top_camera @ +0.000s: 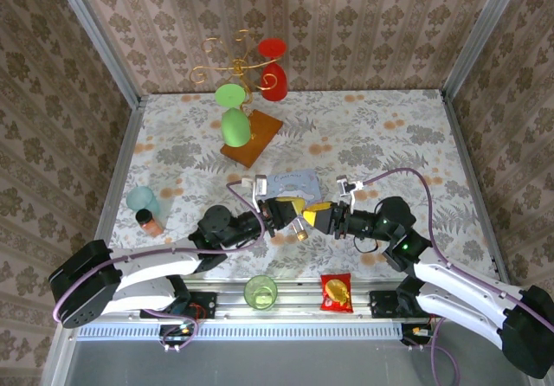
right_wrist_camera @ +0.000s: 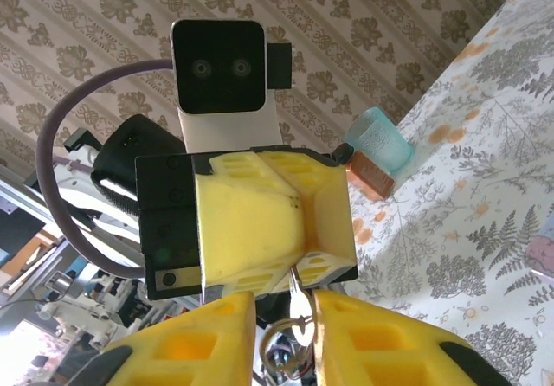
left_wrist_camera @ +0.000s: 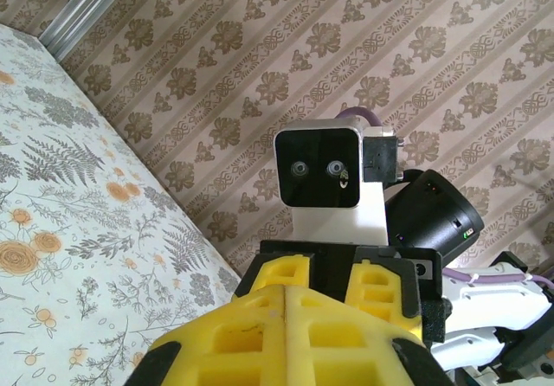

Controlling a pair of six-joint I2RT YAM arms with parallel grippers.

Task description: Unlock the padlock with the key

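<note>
Top external view: the two arms meet nose to nose over the table [top_camera: 389, 135], a little inside the middle of its near edge. The left gripper [top_camera: 297, 213] and the right gripper [top_camera: 314, 218] have their yellow tips almost touching.

The padlock [top_camera: 301, 232] shows as a tiny brass speck just below that meeting point, on the near-edge side. It is tucked against the underside of the left tip; too small to tell what bears it.

Left wrist view: the left fingers [left_wrist_camera: 216, 343] are pressed flat together, one seam and no gap. The right gripper's black and yellow head sits directly beyond them.

Right wrist view: the right fingers [right_wrist_camera: 190, 343] stand a narrow slot apart. A thin silver loop [right_wrist_camera: 275, 344] hangs in that slot; whether the pads pinch it cannot be told, nor whether it is shackle or ring. From the loop a slim silver sliver rises to the seam of the left tips — the key [right_wrist_camera: 295, 295], as far as can be made out.

Elsewhere on the table:
- blue tin [top_camera: 299, 183] just behind the grippers
- red snack packet [top_camera: 336, 292] and green glass [top_camera: 260, 292] at the near edge
- teal cup [top_camera: 143, 200] and a small orange jar [top_camera: 149, 222] by the left edge
- metal mug stand [top_camera: 251, 139] toward the far edge
</note>
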